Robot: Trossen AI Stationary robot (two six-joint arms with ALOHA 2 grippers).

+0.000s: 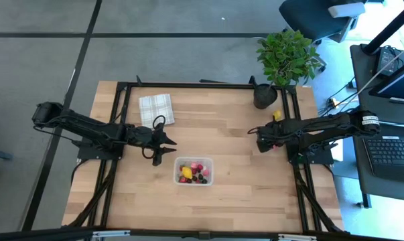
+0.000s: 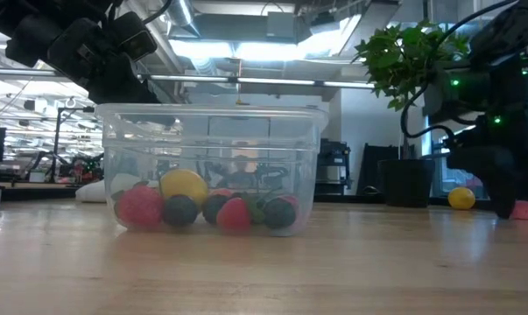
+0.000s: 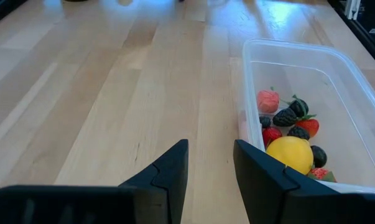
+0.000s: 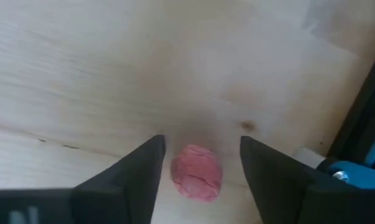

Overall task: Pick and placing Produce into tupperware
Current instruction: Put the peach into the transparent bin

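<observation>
The tub (image 1: 193, 171) sits near the table's front middle, already holding a cluster of produce: a lemon (image 3: 293, 153), a pink ball (image 3: 268, 100), red berries (image 2: 233, 214) and dark berries (image 3: 285, 117). They lie bunched toward one end of it.

One piece is not yet in: a pink berry (image 4: 197, 173) lies on the bare wood on the right side of the table. The right gripper (image 4: 199, 168) is lowered over it, its fingers (image 4: 140, 171) standing apart on either side with a gap to the berry on both sides, so nothing is gripped yet. The straddle looks like the set-up for a pinch: closing from here should catch the berry across its middle. It is small and round, so it could roll or squirt out if the fingers meet it off-centre.

Another lemon (image 2: 461, 198) lies farther back on the right, near the plant pot (image 1: 264, 96), untouched, and probably the next pick.

The left gripper (image 3: 211, 168) hangs just off the tub's back left corner, fingers parted and holding nothing. It seems to be waiting there, clear of the tub's mouth so the right arm can come over.

Behind it a checked cloth (image 1: 156, 109) lies folded, out of the way.
</observation>
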